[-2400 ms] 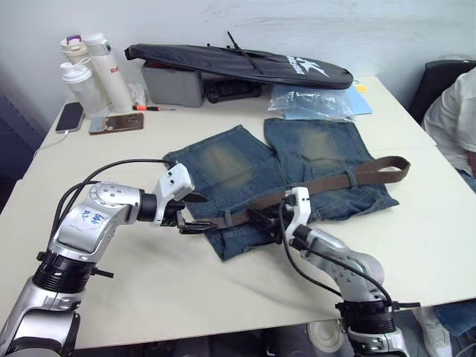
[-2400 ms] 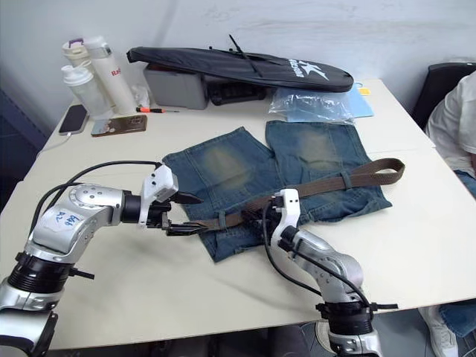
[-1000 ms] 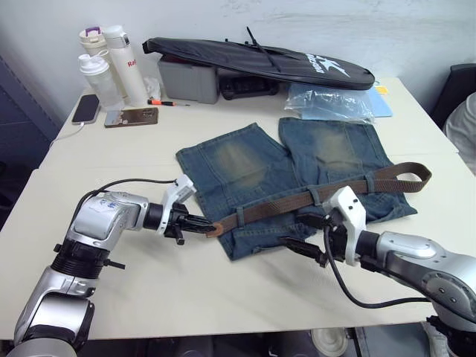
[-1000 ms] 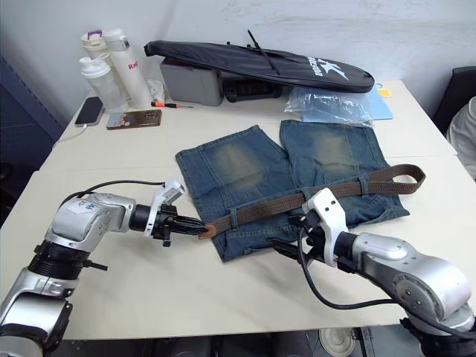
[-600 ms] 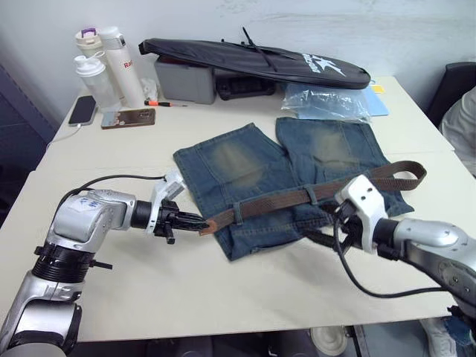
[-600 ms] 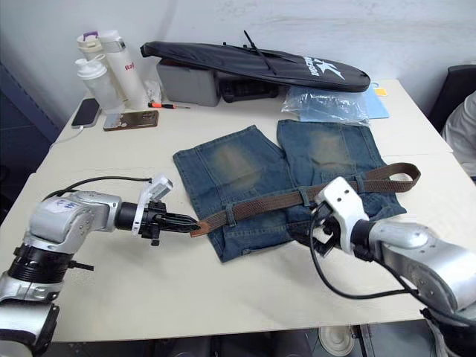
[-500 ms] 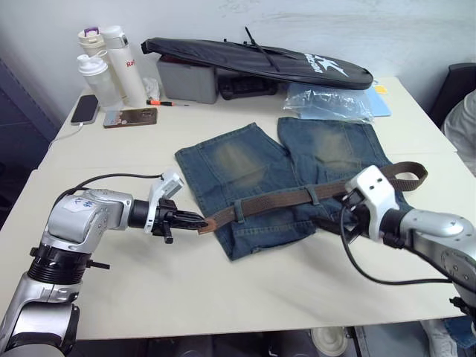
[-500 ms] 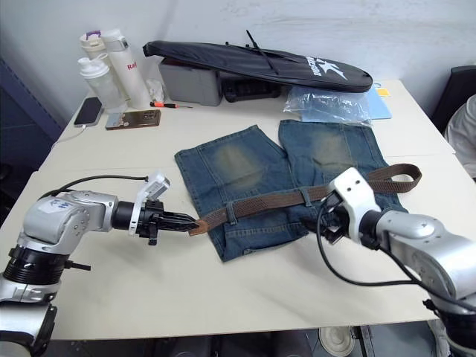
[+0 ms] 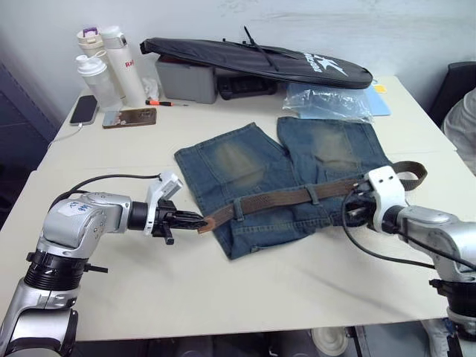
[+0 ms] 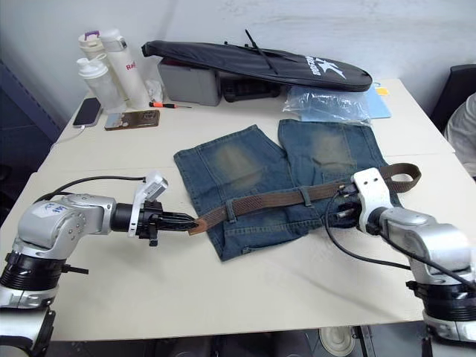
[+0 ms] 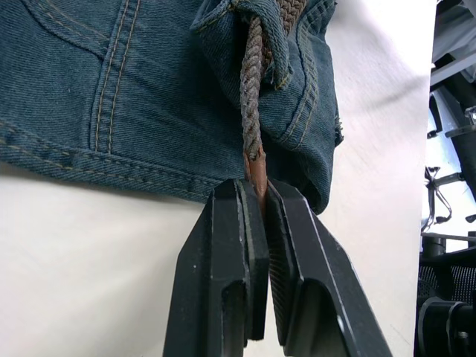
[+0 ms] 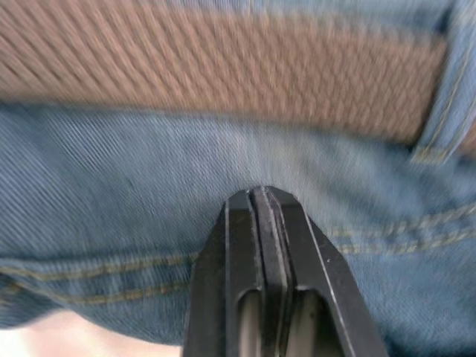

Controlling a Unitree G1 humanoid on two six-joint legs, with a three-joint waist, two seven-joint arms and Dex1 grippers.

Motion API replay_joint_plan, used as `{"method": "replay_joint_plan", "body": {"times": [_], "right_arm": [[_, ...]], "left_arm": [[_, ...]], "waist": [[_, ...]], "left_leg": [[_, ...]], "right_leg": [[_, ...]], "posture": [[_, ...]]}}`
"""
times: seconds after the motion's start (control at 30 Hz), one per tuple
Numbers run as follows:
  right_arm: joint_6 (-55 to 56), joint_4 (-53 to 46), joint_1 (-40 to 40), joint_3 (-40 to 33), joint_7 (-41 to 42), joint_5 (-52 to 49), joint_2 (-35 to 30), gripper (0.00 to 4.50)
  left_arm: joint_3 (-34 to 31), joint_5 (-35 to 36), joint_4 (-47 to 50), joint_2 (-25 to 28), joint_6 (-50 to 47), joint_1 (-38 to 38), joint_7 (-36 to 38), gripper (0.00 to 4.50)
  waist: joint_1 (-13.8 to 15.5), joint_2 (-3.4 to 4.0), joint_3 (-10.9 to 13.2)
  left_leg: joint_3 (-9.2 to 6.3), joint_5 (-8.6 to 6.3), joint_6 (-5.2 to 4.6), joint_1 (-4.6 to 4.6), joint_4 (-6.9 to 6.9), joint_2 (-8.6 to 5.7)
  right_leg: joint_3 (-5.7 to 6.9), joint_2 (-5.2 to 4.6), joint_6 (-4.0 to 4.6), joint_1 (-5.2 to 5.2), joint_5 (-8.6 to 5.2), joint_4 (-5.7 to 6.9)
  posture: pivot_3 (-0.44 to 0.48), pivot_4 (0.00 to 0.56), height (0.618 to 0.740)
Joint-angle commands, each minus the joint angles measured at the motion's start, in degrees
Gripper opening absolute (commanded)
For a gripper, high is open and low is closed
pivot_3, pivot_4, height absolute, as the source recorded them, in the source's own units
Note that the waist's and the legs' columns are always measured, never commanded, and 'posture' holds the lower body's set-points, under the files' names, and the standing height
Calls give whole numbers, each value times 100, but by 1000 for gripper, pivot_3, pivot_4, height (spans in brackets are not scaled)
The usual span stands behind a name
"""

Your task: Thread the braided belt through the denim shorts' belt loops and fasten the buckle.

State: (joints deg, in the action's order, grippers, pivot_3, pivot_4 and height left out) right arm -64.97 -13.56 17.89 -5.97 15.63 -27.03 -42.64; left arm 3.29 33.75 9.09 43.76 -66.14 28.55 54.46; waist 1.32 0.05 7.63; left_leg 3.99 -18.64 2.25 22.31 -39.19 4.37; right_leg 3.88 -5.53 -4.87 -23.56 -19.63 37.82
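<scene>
Shorts of faded blue denim (image 9: 290,175) lie flat on my pale bench (image 9: 223,297), the dark-brown braided belt (image 9: 297,196) run along the waistband under the small denim belt loops (image 9: 314,195). My left gripper (image 11: 256,223) has its jaws clenched on the belt's tan leather tip. My right gripper (image 12: 260,212) has its jaws pressed together, empty, against denim just below the belt.
</scene>
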Motion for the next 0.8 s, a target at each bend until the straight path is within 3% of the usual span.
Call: {"method": "replay_joint_plan", "body": {"times": [0.03, 0.2, 0.33, 0.43, 0.53, 0.67, 0.8], "right_arm": [[-144, 116, -5, 129, -220, 350, 115, 64], [-175, 97, -140, 296, -113, 576, -13, 64], [-230, 63, -173, 234, -49, 616, -7, 64], [-282, 15, -123, 258, 41, 644, -39, 64], [-298, 12, -23, 306, 125, 677, -74, 64], [-245, 64, 107, 417, 269, 760, -84, 64], [-217, 113, 246, 513, 362, 816, 2, 64]], "left_arm": [[-245, 180, 231, 203, -9, -61, 67, 0], [-700, 371, 245, 672, -12, -582, 255, 0], [-1066, 241, 5, 1356, 402, -1491, 635, 0], [-1363, 190, -77, 1890, 794, -2456, 1172, 0], [-1824, -3, -713, 2223, 1203, -3176, 1415, 0], [-2159, -478, -2143, 2237, 1882, -2979, 923, 0], [-2296, -431, -2443, 2218, 1930, -2768, 991, 0]], "waist": [[-2, -7, -1], [-9, -8, -4], [-8, -22, -13], [2, -31, -17], [-4, -33, -22], [14, -33, -21], [-5, -22, -18]], "left_leg": [[-1, 1, 2, -4, -1, 1], [-1, 3, 6, -8, -2, 0], [-3, 1, 8, -8, 2, 5], [-11, -3, 8, -11, -1, 2], [-8, -10, 1, -8, -1, -6], [-8, -9, -4, -14, -1, -12], [-8, -8, -5, -15, 2, 9]], "right_leg": [[1, 1, -3, 4, 2, 0], [-4, -2, 12, 6, -5, -1], [1, 0, 20, -1, -10, 1], [11, -10, 91, -16, -49, -8], [-9, -25, 92, -5, -49, -4], [10, -36, 93, -26, -50, -8], [27, -76, 91, -27, -49, -10]], "posture": [[0, 150, 642], [0, 150, 642], [0, 150, 642], [0, 150, 642], [0, 150, 642], [0, 150, 642], [0, 150, 642]]}}
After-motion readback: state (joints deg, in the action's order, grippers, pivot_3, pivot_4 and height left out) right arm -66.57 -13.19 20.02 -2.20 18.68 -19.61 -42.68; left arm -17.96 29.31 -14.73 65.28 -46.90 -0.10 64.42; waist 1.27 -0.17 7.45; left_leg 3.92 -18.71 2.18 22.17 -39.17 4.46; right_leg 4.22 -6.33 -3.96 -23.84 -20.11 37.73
